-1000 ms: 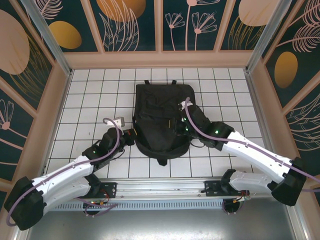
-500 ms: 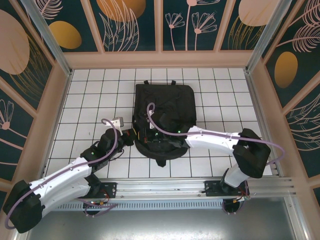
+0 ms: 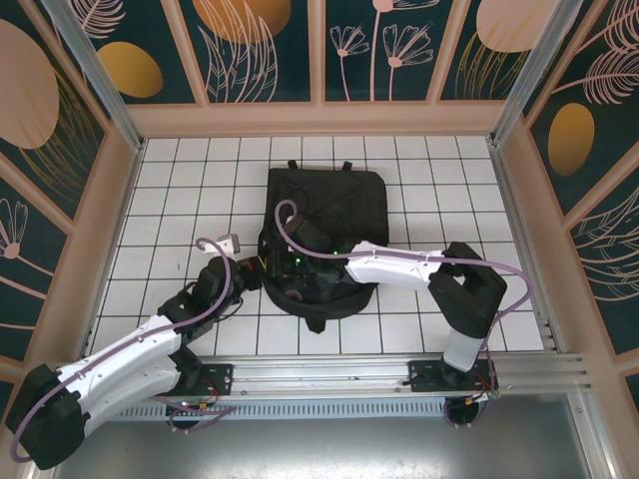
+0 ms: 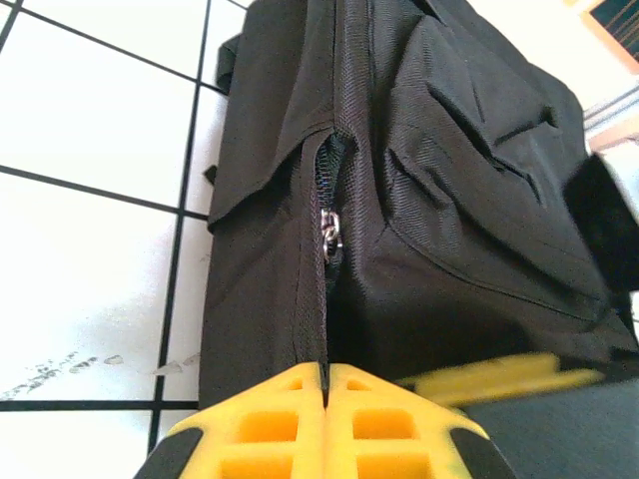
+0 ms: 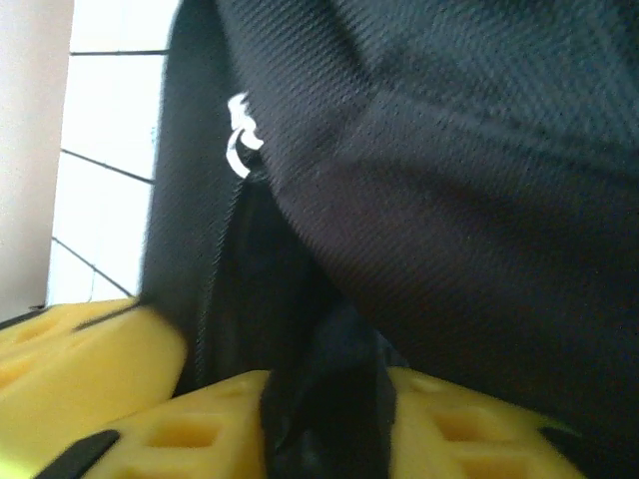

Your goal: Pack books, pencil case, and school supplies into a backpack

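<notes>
The backpack [image 3: 339,205] lay flat at the middle of the white tiled table [image 3: 180,200], its upper edge toward the far wall and its rounded lower end toward the arms. Seen from the left wrist, a zipper seam ran down its side with a gap open partway along it, and a small metal zipper pull [image 4: 330,232] hung in that gap. The left gripper [image 4: 324,387] sat at the near left corner of the bag, right at the bottom of that seam, its yellow fingers pressed tight together on the edge of the black fabric. A blurred yellow finger [image 4: 499,377] showed just to the right of them, against the bag. The right arm [image 3: 399,267] reached across the lower part of the bag from right to left, so both grippers were close together at that same corner. In the right wrist view the right gripper [image 5: 327,394] had its fingers partly apart with a fold of the dark fabric filling the gap between them; whether they were squeezing the fold or only standing around it could not be told. A bright metal ring [image 5: 240,140] showed above on the fabric edge there. Patterned panels with leaves and orange discs [image 3: 260,50] walled in the table, and a metal rail [image 3: 329,374] ran along its near edge.
</notes>
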Action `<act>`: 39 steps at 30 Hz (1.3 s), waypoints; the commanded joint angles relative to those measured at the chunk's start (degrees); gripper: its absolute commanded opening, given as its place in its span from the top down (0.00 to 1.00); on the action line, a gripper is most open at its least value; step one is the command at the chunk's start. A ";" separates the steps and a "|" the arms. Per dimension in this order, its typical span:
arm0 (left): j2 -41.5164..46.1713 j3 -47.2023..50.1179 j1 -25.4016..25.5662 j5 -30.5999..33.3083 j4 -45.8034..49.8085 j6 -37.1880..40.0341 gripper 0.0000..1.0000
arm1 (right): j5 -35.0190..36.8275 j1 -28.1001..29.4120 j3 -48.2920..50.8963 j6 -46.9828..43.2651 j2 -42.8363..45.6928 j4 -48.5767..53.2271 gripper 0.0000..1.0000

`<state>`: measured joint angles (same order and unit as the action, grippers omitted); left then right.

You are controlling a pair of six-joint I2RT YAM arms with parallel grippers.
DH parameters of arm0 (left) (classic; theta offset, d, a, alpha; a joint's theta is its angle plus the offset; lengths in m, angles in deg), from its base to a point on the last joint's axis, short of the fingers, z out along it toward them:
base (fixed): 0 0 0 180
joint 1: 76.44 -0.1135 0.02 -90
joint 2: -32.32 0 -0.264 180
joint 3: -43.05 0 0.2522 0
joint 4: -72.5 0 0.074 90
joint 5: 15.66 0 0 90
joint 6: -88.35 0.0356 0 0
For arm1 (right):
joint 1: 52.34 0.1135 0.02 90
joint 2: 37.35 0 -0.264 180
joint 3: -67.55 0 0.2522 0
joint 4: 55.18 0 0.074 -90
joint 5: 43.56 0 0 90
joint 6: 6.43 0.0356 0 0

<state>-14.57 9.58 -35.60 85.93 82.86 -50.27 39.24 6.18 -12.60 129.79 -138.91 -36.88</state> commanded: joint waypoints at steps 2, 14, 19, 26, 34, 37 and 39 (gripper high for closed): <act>2.91 -0.64 1.23 -4.72 -3.59 -0.43 1.00 | 4.98 -1.45 -2.08 -2.76 -2.23 -2.08 0.61; 3.48 -0.01 1.18 -0.28 3.69 -0.27 1.00 | 7.82 -4.47 2.29 -7.86 1.45 -1.62 0.95; 3.25 1.37 1.20 -1.17 2.37 -0.53 1.00 | 1.45 -5.87 5.51 -10.65 2.93 -8.22 1.00; 2.82 1.20 1.24 -0.98 3.06 0.87 1.00 | 3.93 -7.79 4.93 -13.85 4.35 -6.01 1.00; 0.79 4.67 1.21 -4.33 -0.76 -1.58 1.00 | 8.58 -7.51 -1.83 -19.26 -0.49 2.85 0.99; -0.53 5.45 1.26 -6.05 -3.49 -2.60 1.00 | 6.32 -6.42 -2.63 -19.83 -2.76 1.85 0.94; -0.75 5.29 1.20 -6.82 -4.31 -2.73 1.00 | 7.65 -5.40 -3.45 -20.34 -4.41 1.87 0.92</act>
<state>-14.88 13.87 -34.82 82.39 79.73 -51.78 42.67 0.39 -13.70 111.87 -140.98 -34.00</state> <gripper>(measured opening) 0.059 0.077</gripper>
